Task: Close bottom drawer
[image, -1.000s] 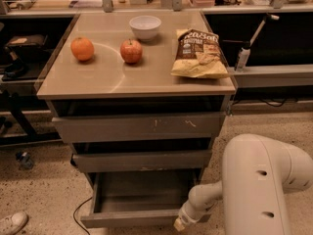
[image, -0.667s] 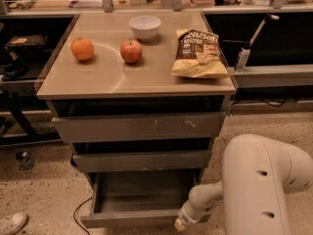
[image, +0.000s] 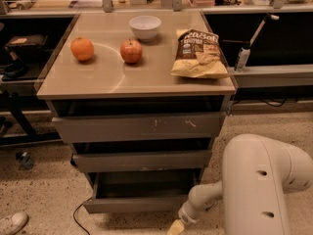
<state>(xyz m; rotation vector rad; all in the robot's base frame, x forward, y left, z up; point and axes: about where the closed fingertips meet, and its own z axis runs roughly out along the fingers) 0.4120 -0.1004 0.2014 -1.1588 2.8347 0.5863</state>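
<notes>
The bottom drawer (image: 134,204) is the lowest of three grey-brown drawers under the table. It stands partly pulled out, and its shallow tray shows dark and empty behind a plain flat front. My gripper (image: 175,227) is low near the floor, just in front of and below the drawer front's right corner, at the end of my white arm (image: 259,185). Only its pale tip shows at the bottom edge of the view.
The top drawer (image: 139,127) with white scratch marks and the middle drawer (image: 142,160) also stand slightly out. An orange (image: 82,48), an apple (image: 131,51), a white bowl (image: 145,27) and a chip bag (image: 198,54) are on the tabletop. A cable (image: 78,219) and a shoe (image: 12,223) lie on the floor at the left.
The bottom drawer front has slid inward toward the cabinet and shows less of its tray. My gripper has shifted slightly left and lower at its right corner.
</notes>
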